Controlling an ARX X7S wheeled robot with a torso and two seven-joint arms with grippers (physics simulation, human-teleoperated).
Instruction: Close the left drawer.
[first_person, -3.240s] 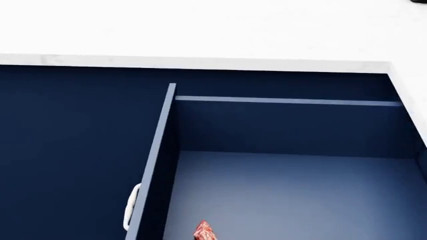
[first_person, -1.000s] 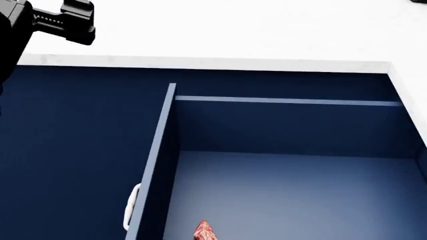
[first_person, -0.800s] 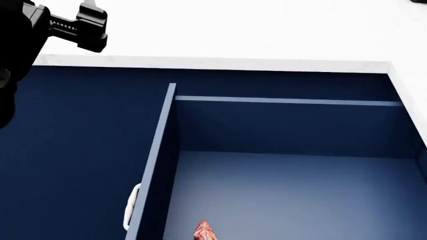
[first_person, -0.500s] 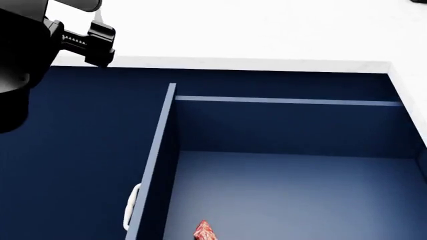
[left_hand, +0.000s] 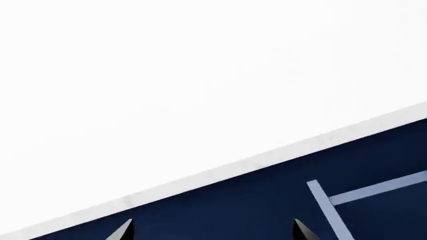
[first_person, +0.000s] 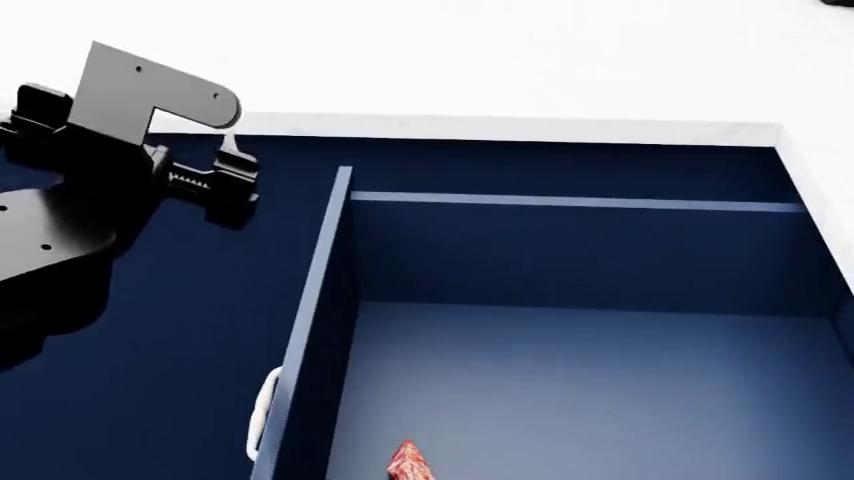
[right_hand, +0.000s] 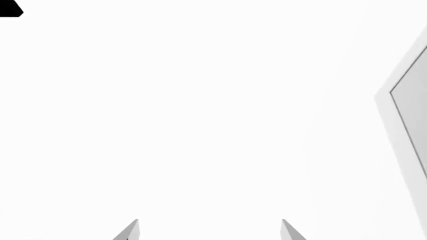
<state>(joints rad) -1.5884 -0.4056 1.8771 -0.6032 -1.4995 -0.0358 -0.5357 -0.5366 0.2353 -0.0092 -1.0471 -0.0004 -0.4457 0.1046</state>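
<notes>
Head view shows the left drawer pulled wide open below me, my left gripper beside it with fingers spread apart, so I'd push its stiff, easy-sliding front near the white handle.

You see the left drawer w/ a navy-blue front, lighter slate-blue thin walls and a floor in soft grey-blue. Its handle is white. In the drawer lies a small packet, red w/ pale speckles. The cabinet face beside it is dark navy, almost the same as the drawer front. The countertop is white, and its edge strip is light grey w/ a faint marble pattern. Your left gripper is black, w/ a grey flat bracket on top. In the right wrist view, the fingertips look pale grey against a plain white background.
</notes>
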